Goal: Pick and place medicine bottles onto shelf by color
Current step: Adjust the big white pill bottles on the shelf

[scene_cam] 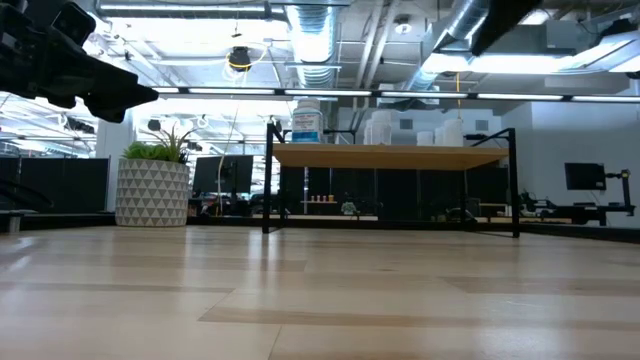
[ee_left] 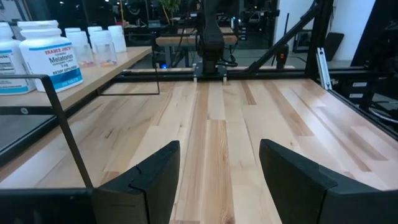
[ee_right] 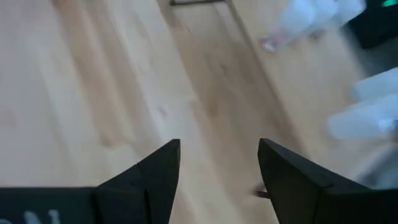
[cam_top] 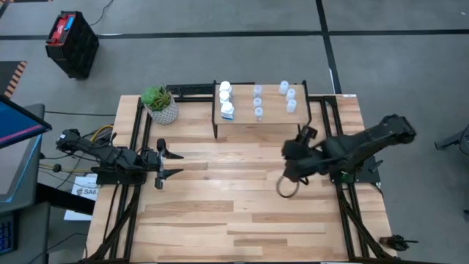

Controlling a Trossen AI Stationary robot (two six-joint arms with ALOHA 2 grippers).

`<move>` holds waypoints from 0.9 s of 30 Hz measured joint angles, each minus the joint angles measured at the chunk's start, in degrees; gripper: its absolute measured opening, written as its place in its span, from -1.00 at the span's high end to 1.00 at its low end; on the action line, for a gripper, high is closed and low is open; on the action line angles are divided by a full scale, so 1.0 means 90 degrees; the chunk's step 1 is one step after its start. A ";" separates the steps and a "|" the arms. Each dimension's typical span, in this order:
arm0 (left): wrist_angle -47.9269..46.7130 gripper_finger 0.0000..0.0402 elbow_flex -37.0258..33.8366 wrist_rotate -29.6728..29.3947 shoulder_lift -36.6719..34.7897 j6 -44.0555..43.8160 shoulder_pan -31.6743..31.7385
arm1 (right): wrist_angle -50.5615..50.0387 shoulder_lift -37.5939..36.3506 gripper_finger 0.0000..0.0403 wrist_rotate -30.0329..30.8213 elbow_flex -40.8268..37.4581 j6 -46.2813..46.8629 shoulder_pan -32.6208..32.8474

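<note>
The shelf [cam_top: 256,117] stands at the table's far middle on thin black legs. Three opaque white bottles [cam_top: 226,99] stand on its left end, and several small translucent bottles stand at its middle [cam_top: 258,103] and right end [cam_top: 289,96]. In the left wrist view the white bottles [ee_left: 50,59] and the translucent ones [ee_left: 99,40] show on the shelf top [ee_left: 106,65]. My left gripper [cam_top: 163,163] is open and empty, raised at the table's left. My right gripper [cam_top: 299,143] is open and empty, raised over the table just near of the shelf's right end; its wrist view shows blurred pale bottles [ee_right: 305,18].
A white patterned plant pot [cam_top: 161,108] with a green plant stands left of the shelf, also in the low view [scene_cam: 152,190]. Black frame rails [cam_top: 135,147] run along the table's left and right sides. Bare planks [cam_top: 234,198] lie between the arms.
</note>
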 joint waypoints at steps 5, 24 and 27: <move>0.0000 -0.05 0.0000 0.0000 0.0001 0.0000 -0.0001 | 0.2359 -0.1576 -0.18 -0.0359 -0.2004 0.0190 0.0327; 0.0000 -0.05 0.0000 0.0001 0.0002 0.0000 -0.0002 | 1.1433 -0.4434 -0.18 -0.2339 -0.7705 -0.2181 -0.1430; 0.0000 -0.05 0.0001 0.0000 0.0002 0.0000 -0.0002 | 1.1391 -0.4429 -0.18 -0.3238 -0.7706 -0.2281 -0.1939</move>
